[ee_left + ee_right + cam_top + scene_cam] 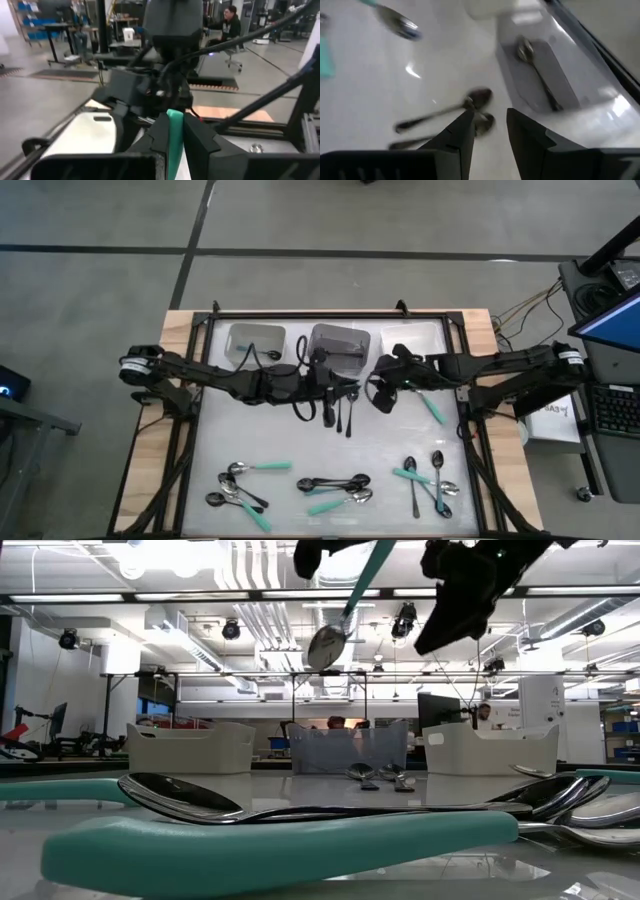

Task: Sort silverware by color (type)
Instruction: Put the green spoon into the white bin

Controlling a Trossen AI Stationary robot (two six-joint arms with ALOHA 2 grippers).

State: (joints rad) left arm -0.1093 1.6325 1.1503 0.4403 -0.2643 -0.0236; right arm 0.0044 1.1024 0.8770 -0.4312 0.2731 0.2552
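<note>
My left gripper reaches in from the left, high over the middle of the table. It is shut on a teal-handled spoon, whose silver bowl hangs lowest. My right gripper faces it from the right, close by, open with nothing between its fingers. Two black spoons lie on the table under the grippers. Another teal spoon lies under the right arm. More spoons lie in heaps along the near edge. My left gripper pinches the spoon's teal handle between its two fingers, and the handle's free end juts up past them. The fingers point level, coming from the table's left. The spoon hangs slanting, bowl down, well clear of the table.
Three bins stand along the far edge: a white one, a grey one holding a dark spoon, and a white one. Spoon heaps lie near left and near right. A black frame rims the table.
</note>
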